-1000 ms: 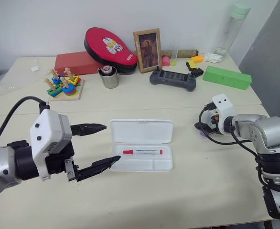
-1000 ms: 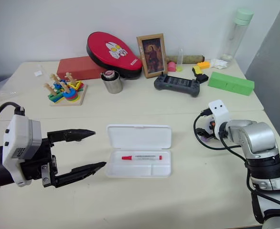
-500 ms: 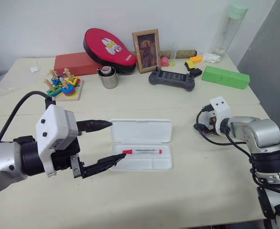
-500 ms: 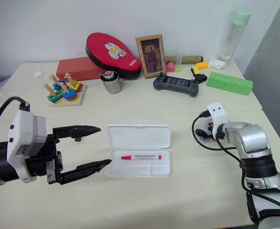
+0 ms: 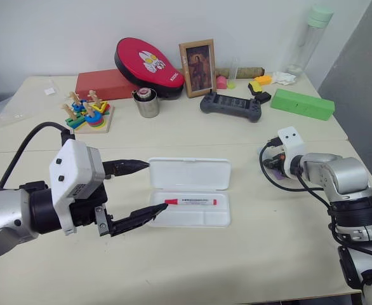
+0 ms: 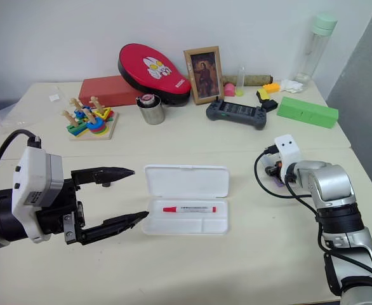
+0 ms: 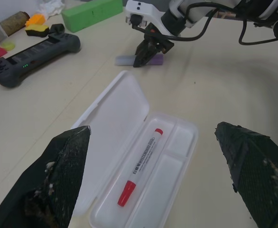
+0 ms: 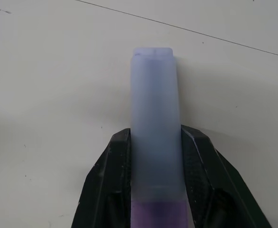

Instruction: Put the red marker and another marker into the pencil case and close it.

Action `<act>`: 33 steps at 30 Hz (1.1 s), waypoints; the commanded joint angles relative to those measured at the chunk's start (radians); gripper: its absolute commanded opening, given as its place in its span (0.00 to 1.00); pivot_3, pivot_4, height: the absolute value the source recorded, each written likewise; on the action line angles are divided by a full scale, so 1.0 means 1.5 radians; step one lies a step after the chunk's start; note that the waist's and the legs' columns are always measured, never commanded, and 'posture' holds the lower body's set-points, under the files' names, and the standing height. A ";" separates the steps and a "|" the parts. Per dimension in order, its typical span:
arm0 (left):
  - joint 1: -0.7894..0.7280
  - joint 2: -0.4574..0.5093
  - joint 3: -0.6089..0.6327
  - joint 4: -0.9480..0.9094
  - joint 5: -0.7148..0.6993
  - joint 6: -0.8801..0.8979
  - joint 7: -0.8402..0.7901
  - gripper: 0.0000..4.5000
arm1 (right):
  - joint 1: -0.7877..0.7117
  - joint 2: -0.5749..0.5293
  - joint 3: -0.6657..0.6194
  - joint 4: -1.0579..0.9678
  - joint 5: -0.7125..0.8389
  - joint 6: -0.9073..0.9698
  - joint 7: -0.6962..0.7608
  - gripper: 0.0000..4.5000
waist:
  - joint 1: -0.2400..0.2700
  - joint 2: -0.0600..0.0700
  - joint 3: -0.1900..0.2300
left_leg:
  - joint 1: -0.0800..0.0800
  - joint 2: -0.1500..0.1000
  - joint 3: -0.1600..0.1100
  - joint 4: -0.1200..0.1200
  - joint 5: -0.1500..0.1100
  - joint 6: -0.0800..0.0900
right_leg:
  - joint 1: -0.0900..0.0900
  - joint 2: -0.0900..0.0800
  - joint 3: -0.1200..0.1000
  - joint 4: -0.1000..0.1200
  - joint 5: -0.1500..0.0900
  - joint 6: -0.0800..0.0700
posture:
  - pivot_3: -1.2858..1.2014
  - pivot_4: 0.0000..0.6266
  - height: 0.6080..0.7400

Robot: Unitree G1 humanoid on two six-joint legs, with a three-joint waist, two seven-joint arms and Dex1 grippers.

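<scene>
The pencil case [image 5: 192,175] lies open in the middle of the table, its lid flat toward the far side. The red marker [image 5: 190,202] rests in the long slot of its tray. My left gripper [image 5: 155,186] hovers open at the case's left end, with nothing between its fingers. To the right of the case, my right gripper [image 8: 155,135] is shut on another marker [image 8: 154,118], the short lilac one. That marker lies on the table, and black fingers [image 8: 115,161] press on both of its sides. The left wrist view shows this lilac marker [image 7: 125,60] under the right gripper [image 7: 143,56].
Along the far edge stand a green box [image 5: 301,103], a game controller [image 5: 230,105], a photo frame [image 5: 197,59], a metal cup [image 5: 147,102], a wooden stacking toy [image 5: 84,112], a red oval case [image 5: 146,60] and a tall bottle [image 5: 308,38].
The right gripper's fingers have closed in on the lilac marker. The left gripper stays open in the same place. The head views have shifted slightly.
</scene>
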 commanded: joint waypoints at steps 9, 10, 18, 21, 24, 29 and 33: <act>-0.001 -0.005 0.021 0.010 -0.005 -0.004 0.000 1.00 | -0.006 -0.027 0.000 -0.025 -0.014 -0.037 0.036 0.28 | 0.000 0.000 0.000 | 0.000 0.000 0.000 0.000 0.000 0.000 | 0.000 0.000 0.000 0.000 0.000 0.000 | 0.52 0.24 1.00; 0.000 -0.005 0.023 0.011 -0.005 -0.003 -0.001 1.00 | -0.008 -0.028 -0.004 -0.030 -0.009 -0.034 0.042 0.28 | 0.000 0.000 0.000 | 0.000 0.000 0.000 0.000 0.000 0.000 | 0.000 0.000 0.000 0.000 0.000 0.000 | 0.52 0.24 1.00; 0.012 -0.017 0.042 0.018 0.000 -0.002 0.003 1.00 | -0.048 -0.012 -0.067 -0.169 0.112 -0.024 0.138 0.28 | -0.003 0.000 0.000 | -0.001 0.000 0.000 -0.001 0.000 0.000 | -0.002 0.000 0.000 0.000 0.000 0.000 | 0.52 0.24 1.00; 0.015 -0.019 0.042 0.022 0.004 -0.004 0.000 1.00 | -0.060 -0.003 -0.081 -0.217 0.169 -0.019 0.175 0.28 | -0.001 0.000 0.000 | -0.001 0.000 0.000 -0.001 0.000 0.000 | -0.002 0.000 0.000 0.000 0.000 0.000 | 0.52 0.24 1.00; 0.017 -0.021 0.039 0.026 0.010 -0.006 -0.004 1.00 | -0.068 0.000 -0.085 -0.257 0.225 -0.018 0.216 0.28 | 0.001 0.000 0.000 | -0.001 0.000 0.000 -0.001 0.000 0.000 | -0.002 0.000 0.000 0.000 0.000 0.000 | 0.52 0.24 1.00; 0.023 -0.025 0.033 0.033 0.025 -0.009 -0.014 1.00 | -0.079 -0.001 -0.055 -0.294 0.280 -0.052 0.288 0.28 | 0.001 0.000 0.000 | -0.001 0.000 0.000 -0.001 0.000 0.000 | -0.002 0.000 0.000 0.000 0.000 0.000 | 0.52 0.24 1.00; 0.025 -0.029 0.027 0.043 0.043 -0.011 -0.025 1.00 | -0.102 0.008 -0.032 -0.301 0.311 -0.066 0.326 0.28 | 0.000 0.000 0.000 | -0.001 0.000 0.000 -0.001 0.000 0.000 | -0.002 0.000 0.000 0.000 0.000 0.000 | 0.52 0.24 1.00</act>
